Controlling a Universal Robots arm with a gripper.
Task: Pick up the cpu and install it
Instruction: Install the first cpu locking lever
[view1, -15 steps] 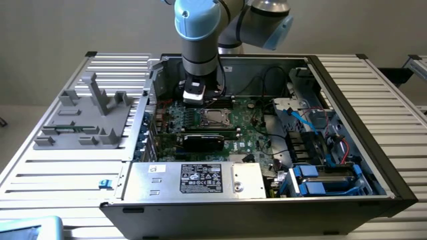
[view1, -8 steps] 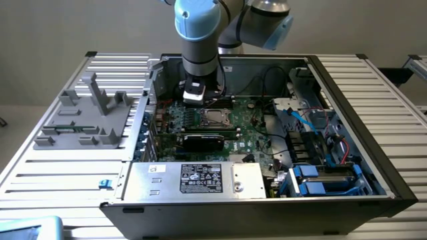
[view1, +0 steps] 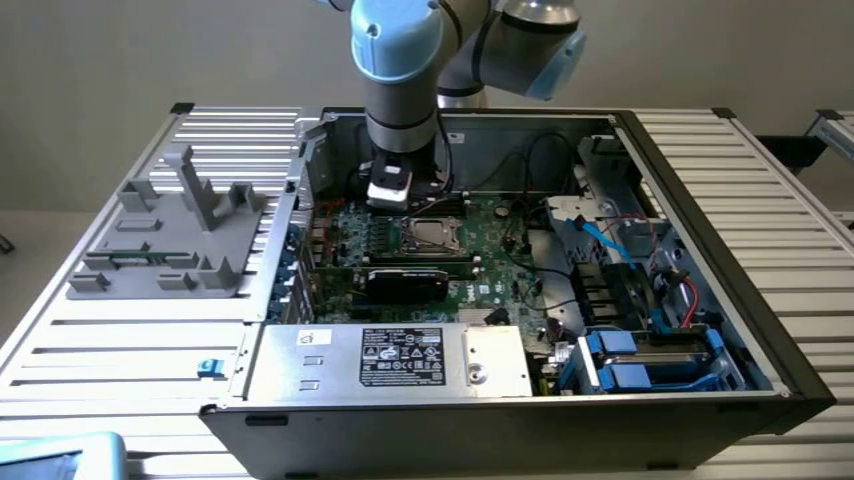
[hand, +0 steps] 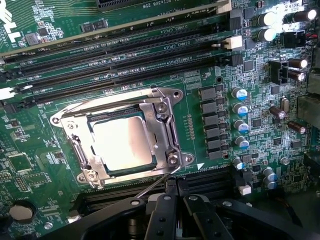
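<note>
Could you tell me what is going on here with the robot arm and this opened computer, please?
A single robot arm reaches down into the open computer case, above the motherboard. The cpu lies flat inside the metal socket frame, so it looks already seated. The pincer is shut, holds nothing, and hangs just beside that frame, apart from the chip. A grey fixture with upright posts stands outside the case, on the exterior view's left.
</note>
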